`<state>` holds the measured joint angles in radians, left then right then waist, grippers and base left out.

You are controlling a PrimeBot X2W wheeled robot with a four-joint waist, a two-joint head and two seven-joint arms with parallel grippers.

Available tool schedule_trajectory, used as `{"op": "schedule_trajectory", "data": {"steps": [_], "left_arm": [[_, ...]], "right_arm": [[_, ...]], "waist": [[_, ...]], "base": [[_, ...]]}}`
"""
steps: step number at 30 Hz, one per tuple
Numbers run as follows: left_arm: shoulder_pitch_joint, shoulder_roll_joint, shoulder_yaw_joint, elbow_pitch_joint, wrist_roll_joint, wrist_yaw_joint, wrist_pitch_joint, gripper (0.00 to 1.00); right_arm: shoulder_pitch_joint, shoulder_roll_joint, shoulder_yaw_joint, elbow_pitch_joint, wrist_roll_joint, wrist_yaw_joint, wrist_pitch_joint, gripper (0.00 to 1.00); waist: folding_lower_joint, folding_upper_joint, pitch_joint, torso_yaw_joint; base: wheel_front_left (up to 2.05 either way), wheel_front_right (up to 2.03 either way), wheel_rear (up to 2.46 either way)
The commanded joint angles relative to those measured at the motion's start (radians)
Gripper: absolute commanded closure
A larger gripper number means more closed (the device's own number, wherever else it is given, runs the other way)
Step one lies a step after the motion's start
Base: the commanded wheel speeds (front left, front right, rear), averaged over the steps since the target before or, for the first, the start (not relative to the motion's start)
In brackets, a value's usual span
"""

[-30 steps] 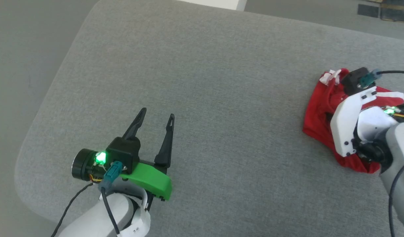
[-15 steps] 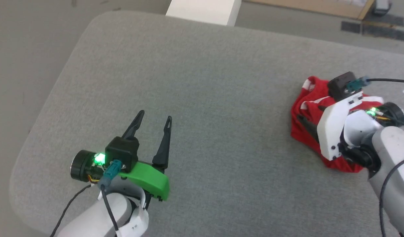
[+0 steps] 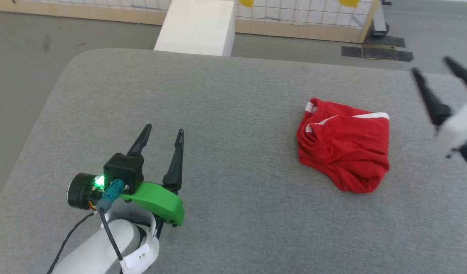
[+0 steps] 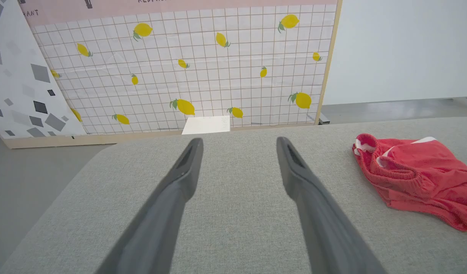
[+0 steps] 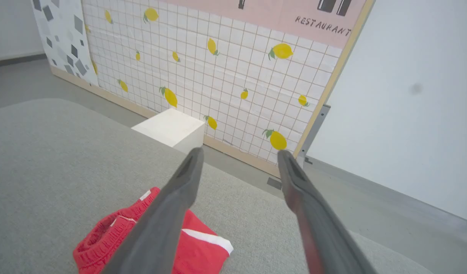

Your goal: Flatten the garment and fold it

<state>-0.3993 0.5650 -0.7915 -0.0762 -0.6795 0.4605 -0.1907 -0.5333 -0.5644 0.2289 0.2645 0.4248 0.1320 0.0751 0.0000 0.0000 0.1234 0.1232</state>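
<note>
The red shorts [image 3: 344, 148] lie crumpled in a heap on the grey table [image 3: 233, 99], right of centre, with white stripe edges showing at the top; the print is hidden. The left wrist view has the shorts [image 4: 416, 175] at its right, and the right wrist view has the shorts [image 5: 115, 239] low, partly behind a finger. My left gripper [image 3: 163, 131] rests open over the table's near left, far from the shorts, with nothing between its fingers [image 4: 180, 179]. My right gripper [image 3: 433, 64] is raised at the right edge, open and empty, right of the shorts.
A white box [image 3: 197, 26] stands on the floor beyond the table's far edge. Behind it runs a lemon-patterned grid panel [image 4: 187, 64] with a wooden frame. The table's rounded far left corner [image 3: 75, 61] drops to grey floor.
My right gripper has let go of the shorts and risen up and away to the right. The head camera has tilted up, showing more of the far floor. The left arm has risen a little.
</note>
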Motion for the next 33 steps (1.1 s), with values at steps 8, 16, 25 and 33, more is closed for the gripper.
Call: {"op": "schedule_trajectory", "data": {"steps": [8,16,25,33], "left_arm": [[0.024,0.011,0.023,0.015,-0.035,0.008,-0.011,0.0],[0.09,0.025,0.042,0.034,-0.034,0.026,-0.043,0.0],[0.116,0.029,0.015,0.03,0.002,0.025,-0.053,0.0],[0.081,0.017,0.004,0.024,0.015,0.017,-0.046,0.0]], "right_arm": [[0.258,0.145,-0.22,-0.149,-0.063,-0.001,-0.163,0.0],[0.481,0.333,-0.319,-0.321,-0.15,-0.001,-0.179,0.0],[0.557,0.403,-0.345,-0.38,-0.2,-0.001,-0.122,0.0],[0.505,0.336,-0.326,-0.385,-0.181,-0.001,0.114,0.0]], "waist": [[0.0,0.0,0.005,-0.049],[0.0,0.0,-0.004,-0.073],[0.0,0.0,0.0,-0.069],[0.0,0.0,0.065,-0.04]], "base": [[0.0,0.0,0.0],[0.0,0.0,0.0],[0.0,0.0,0.0],[0.0,0.0,0.0]]}}
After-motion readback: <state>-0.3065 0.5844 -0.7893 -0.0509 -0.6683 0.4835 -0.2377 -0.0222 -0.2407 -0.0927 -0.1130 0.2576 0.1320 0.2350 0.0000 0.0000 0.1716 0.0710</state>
